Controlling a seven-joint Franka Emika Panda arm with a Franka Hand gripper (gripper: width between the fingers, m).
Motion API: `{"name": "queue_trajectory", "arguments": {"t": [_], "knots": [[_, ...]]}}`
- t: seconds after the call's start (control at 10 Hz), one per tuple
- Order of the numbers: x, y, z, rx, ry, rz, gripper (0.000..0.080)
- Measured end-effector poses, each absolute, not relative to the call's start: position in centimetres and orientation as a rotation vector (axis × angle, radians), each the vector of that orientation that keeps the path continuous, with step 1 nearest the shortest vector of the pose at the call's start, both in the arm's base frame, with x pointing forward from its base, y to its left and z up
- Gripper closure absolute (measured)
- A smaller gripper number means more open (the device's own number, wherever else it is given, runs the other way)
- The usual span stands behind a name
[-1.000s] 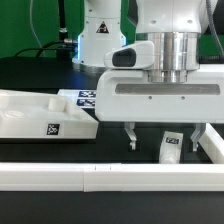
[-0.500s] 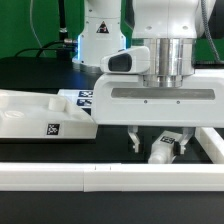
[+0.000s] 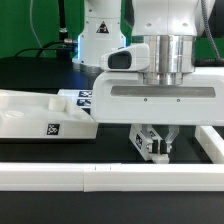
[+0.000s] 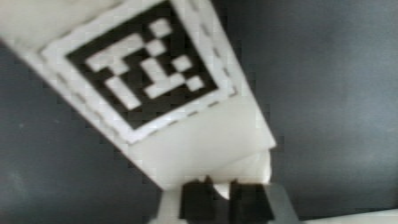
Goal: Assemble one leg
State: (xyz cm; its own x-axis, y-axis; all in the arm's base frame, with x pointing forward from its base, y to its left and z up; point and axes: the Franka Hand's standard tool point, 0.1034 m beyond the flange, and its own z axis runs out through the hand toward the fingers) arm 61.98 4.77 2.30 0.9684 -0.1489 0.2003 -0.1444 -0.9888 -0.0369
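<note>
On the dark surface (image 3: pixel 25 75), the fingers (image 3: pixel 140 138) are nearly shut beside the leg (image 3: pixel 152 143). A grip on it would probably ready lifting it toward the white panel (image 3: pixel 25 115).

No legible text or numbers. A coded black-and-white square tag (image 4: pixel 151 62) stands on the leg (image 4: pixel 205 135), beside the gripper (image 4: pixel 226 191).

Gripper (image 3: pixel 153 150) nearly shut beside a tagged white leg (image 3: pixel 151 138), to the exterior view's right of the flat white panel (image 3: pixel 25 115), long white rail (image 3: pixel 100 177) in front of that panel
</note>
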Motion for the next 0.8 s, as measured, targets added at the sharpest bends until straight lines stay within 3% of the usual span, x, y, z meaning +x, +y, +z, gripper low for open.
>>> {"name": "queue_trajectory", "arguments": {"t": [0.2, 0.7, 0.8], "knots": [[61.3, 4.7, 2.7, -3.083, 0.271, -0.289, 0.0797], [60.0, 5.2, 3.2, -3.082, 0.274, -0.267, 0.0798], [60.0, 5.3, 3.3, -3.091, 0.230, -0.269, 0.0644]]}}
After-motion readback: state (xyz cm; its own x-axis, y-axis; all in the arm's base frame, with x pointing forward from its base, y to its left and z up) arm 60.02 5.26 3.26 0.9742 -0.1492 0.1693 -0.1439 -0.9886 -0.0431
